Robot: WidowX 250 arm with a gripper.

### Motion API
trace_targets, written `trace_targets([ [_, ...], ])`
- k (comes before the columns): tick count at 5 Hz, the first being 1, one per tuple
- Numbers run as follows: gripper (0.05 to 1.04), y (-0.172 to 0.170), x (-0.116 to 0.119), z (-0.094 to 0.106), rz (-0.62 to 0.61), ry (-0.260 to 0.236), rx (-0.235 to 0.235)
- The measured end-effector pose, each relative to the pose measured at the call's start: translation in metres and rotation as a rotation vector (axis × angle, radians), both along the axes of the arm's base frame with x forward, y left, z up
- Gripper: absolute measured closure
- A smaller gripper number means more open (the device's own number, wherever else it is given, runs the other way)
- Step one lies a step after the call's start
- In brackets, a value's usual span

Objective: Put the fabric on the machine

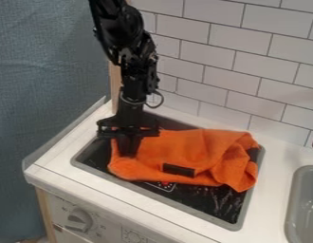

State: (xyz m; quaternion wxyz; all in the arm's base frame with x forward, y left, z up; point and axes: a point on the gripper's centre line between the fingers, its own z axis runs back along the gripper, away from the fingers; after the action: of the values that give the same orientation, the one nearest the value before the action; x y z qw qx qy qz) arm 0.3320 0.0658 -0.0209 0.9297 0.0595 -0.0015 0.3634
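An orange fabric (pixel 194 148) lies bunched across the black stove (pixel 208 205) set into a white counter (pixel 58 155), covering much of the stove's far side and leaving dark surface bare toward the counter's near edge. The black arm (pixel 139 66) hangs down from the top of the view, its gripper (pixel 128 152) at the fabric's left part, toward the counter's left corner. Whether the gripper is spread or pinching cloth cannot be told. At the right edge of the view is a gray sink (pixel 294 204); a tiled wall (pixel 232 64) rises behind the counter's back edge.

The step in hand appears to be the grasp, or the moment around it. The machine (pixel 109 217) is likely the unit with a dial (pixel 78 220) below the counter's near edge. If so, the next move calls for a firm hold on a fold, a lift clear of the stove and a carry to the counter's near left, above that unit. A shallow pinch could let the loose right end drag or slip.

A dark label (pixel 179 170) is on the fabric's near side, with no word legible. Small markings surround the dial, and pale outlines and a red spot show on the stove beside the fabric's near edge.
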Motion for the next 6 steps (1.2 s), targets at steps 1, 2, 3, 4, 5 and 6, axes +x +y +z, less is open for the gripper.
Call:
trace_targets([
  [1,1.030,-0.002,0.001,0.012,-0.015,-0.017,-0.024],
  [2,1.030,-0.005,0.002,0.034,-0.016,-0.070,-0.036],
  [3,1.030,-0.015,0.000,0.051,-0.023,-0.101,-0.088],
  [4,1.031,-0.036,0.002,0.067,-0.060,-0.129,-0.171],
  [5,1.031,-0.067,0.003,0.070,-0.113,-0.131,-0.233],
  [6,1.031,-0.112,0.010,0.078,-0.187,-0.150,-0.259],
])
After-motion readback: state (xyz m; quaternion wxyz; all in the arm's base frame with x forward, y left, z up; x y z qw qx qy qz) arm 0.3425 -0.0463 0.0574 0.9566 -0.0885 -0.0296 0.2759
